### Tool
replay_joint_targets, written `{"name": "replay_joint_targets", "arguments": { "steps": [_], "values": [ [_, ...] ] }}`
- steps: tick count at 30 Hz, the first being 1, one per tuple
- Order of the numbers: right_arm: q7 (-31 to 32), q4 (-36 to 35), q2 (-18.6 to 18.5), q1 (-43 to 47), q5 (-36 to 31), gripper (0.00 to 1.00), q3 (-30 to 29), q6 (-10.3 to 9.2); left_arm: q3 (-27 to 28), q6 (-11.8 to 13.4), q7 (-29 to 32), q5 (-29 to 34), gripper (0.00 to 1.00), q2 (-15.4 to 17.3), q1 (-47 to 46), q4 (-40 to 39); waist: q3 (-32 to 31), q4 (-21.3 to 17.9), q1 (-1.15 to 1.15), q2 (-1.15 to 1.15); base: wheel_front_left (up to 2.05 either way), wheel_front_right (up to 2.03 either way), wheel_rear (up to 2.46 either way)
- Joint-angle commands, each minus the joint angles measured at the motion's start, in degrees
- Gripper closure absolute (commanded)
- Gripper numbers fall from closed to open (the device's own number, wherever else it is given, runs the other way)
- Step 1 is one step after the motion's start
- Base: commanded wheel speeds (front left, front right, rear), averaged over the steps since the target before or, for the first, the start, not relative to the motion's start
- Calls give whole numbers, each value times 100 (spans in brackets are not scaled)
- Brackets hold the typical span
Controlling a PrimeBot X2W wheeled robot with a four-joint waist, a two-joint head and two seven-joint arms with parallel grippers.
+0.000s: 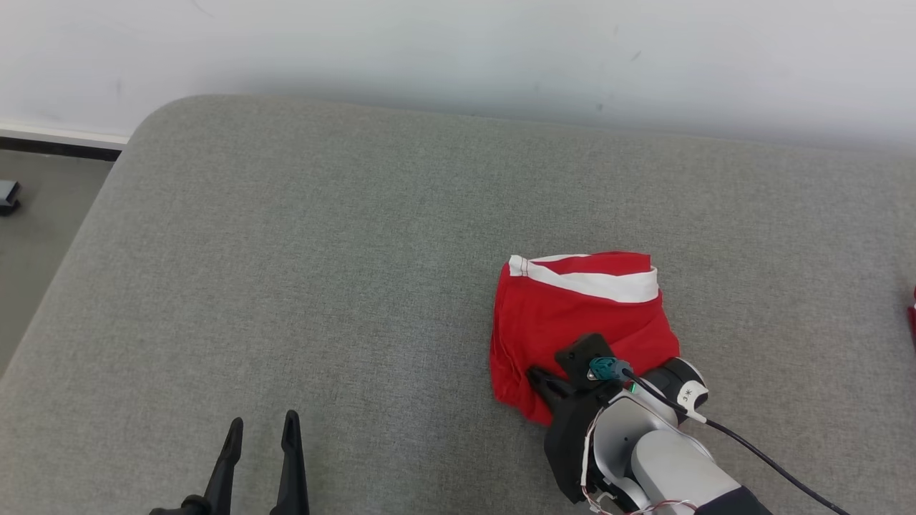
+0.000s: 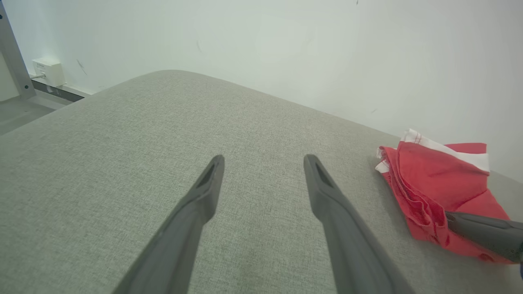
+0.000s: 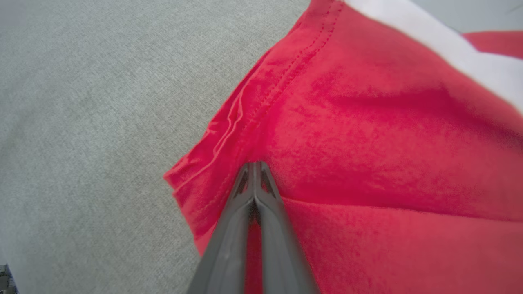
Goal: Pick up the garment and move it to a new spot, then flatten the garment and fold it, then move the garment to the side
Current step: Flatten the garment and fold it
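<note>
Two fingers of the right gripper [image 3: 254, 168] are pinched tight on the red garment [image 1: 572, 322], close to its corner nearest the robot. The garment lies in layers on the grey cushion [image 1: 322, 250]. The left gripper [image 1: 262, 422] hangs with fingers wide over bare cushion, well apart from it. The pinch may hold just the top layer, I think, so a lift could let the cloth slip out or fall open.

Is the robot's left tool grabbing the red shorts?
No, the left tool stands open above the bare grey cushion, and the red shorts lie apart from it, off to one side.
</note>
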Motion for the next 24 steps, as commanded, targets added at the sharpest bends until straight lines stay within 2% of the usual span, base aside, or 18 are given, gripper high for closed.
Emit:
{"name": "replay_joint_targets", "arguments": {
  "steps": [1,6,12,14,17,18,19,20,24],
  "values": [
    [-7,-37,-17,-34,50,100,3,14,-5,-7,-16,33,0,-5,42,-9,-28,-35,0,0,0,0,0],
    [158,-329,57,119,466,100,338,14,-13,-6,-16,61,0,-5,72,4,-98,-63,0,0,0,0,0],
    [333,-876,-129,220,1020,100,486,9,33,-34,-16,101,0,-5,129,10,-192,-69,0,0,0,0,0],
    [353,-1056,-247,230,1084,100,319,9,36,-39,-16,120,0,-6,152,-4,-228,-64,0,0,0,0,0],
    [318,-1153,-333,235,877,100,-268,10,47,-40,-16,143,0,-6,220,-24,-266,-52,0,0,0,0,0],
    [317,-1153,-348,244,736,56,-423,10,40,-42,-16,145,0,-6,236,-27,-277,-43,0,0,0,0,0],
    [339,-1145,-351,253,584,0,-571,10,37,-43,-16,149,0,-5,244,-33,-282,-32,0,0,0,0,0],
    [343,-1154,-349,246,302,0,-817,10,24,-44,-16,144,0,-6,235,-41,-286,-10,0,0,0,0,0],
    [393,-1068,-419,113,-250,0,-922,10,8,-47,-16,132,0,-6,229,-62,-265,25,0,0,0,0,0]
  ]
}}
